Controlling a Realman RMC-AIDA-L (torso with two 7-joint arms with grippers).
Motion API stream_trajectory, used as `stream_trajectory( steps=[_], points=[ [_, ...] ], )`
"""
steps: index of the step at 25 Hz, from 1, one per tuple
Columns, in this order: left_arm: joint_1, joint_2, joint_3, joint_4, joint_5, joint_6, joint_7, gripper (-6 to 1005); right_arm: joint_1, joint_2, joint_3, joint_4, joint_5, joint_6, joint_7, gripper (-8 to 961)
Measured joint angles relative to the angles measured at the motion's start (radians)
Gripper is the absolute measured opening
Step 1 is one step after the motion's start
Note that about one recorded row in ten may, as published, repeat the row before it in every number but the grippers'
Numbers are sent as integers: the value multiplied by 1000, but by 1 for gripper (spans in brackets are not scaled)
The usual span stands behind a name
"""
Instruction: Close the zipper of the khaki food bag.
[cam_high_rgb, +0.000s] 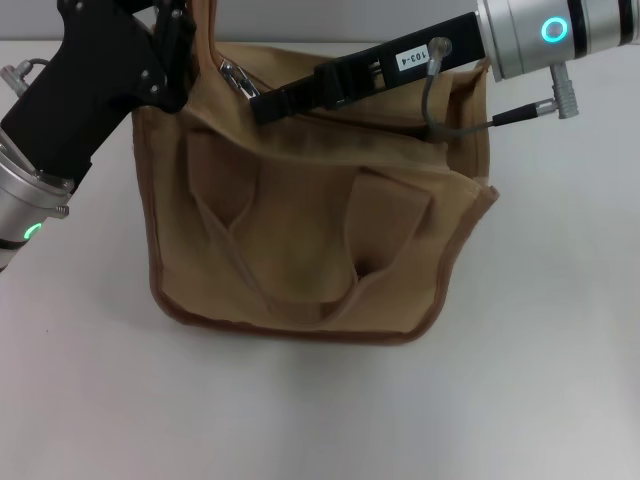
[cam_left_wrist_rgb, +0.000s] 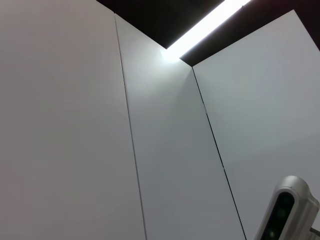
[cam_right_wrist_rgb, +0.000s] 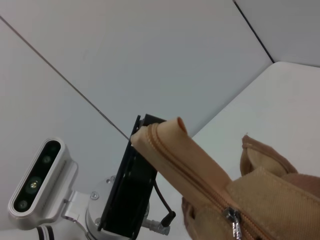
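Both arms reach over the bag (cam_high_rgb: 320, 240) on the white surface (cam_high_rgb: 560, 380).
Left hand (cam_high_rgb: 180, 45) sits at the bag's far left corner and has the end of the zipper tape pinched between closed fingers; in the right wrist view that tape end stands up against its black body. Right hand (cam_high_rgb: 262, 105) lies along the bag's top edge, its tip just beside the silver slider (cam_high_rgb: 236, 77) near the left end; whether its fingers are open or closed I cannot tell. Zipper (cam_right_wrist_rgb: 200, 172) teeth run from the held end to the slider (cam_right_wrist_rgb: 233, 220). One flat handle lies slack on the bag's front.
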Motion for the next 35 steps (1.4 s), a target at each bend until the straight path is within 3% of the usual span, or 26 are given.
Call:
stream_trajectory(
  steps=[9,26,35],
  points=[
    [2,0,0,0,-9,-6,0,4,-30,0,7,-27,1,-10,-3,3],
    [18,1,0,-1,-58,-54,0,4,-121,-6,110,-64,4,-111,-35,0],
    [12,0,0,-7,-84,-102,0,4,-170,-25,136,-61,4,-145,-60,-2]
  ],
)
